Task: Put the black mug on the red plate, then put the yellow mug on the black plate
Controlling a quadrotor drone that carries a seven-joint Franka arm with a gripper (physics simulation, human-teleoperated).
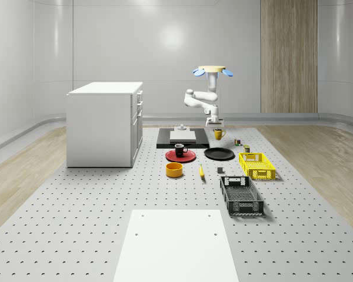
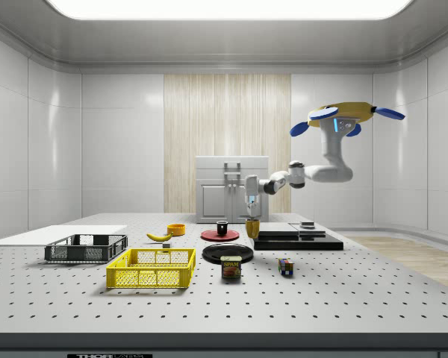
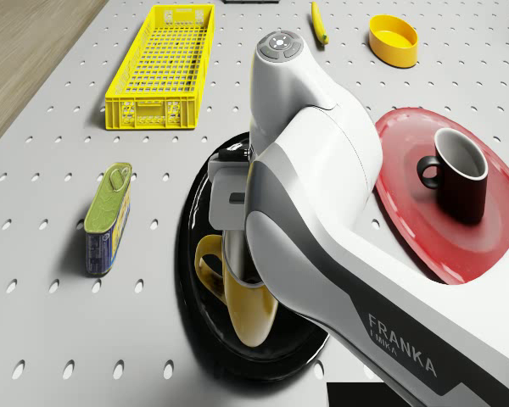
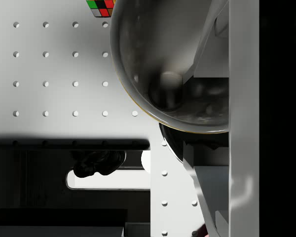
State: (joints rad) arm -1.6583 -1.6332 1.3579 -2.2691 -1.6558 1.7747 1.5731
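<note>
The black mug (image 1: pixel 179 149) stands upright on the red plate (image 1: pixel 188 158); both are also in the drone view, black mug (image 3: pixel 458 176) on red plate (image 3: pixel 403 212). The yellow mug (image 1: pixel 219 134) hangs in the air with my gripper (image 1: pixel 216 127) shut on its rim. It is not yet over the black plate (image 1: pixel 219 154), but short of it, as seen in the side view: yellow mug (image 3: pixel 248 307), black plate (image 3: pixel 195 280). The drone (image 1: pixel 210 71) hovers above and behind the plates. In the wrist view the yellow mug's inside (image 4: pixel 163 59) is close up.
A yellow crate (image 1: pixel 257 165) and a black crate (image 1: pixel 241 195) lie to the whole-scene view's right. A yellow bowl (image 1: pixel 175 169) and a banana (image 1: pixel 202 171) sit in front of the plates. A can (image 3: pixel 109 219), a colour cube (image 2: pixel 286 266), a black platform (image 1: pixel 182 138) and a white cabinet (image 1: pixel 105 123) are around.
</note>
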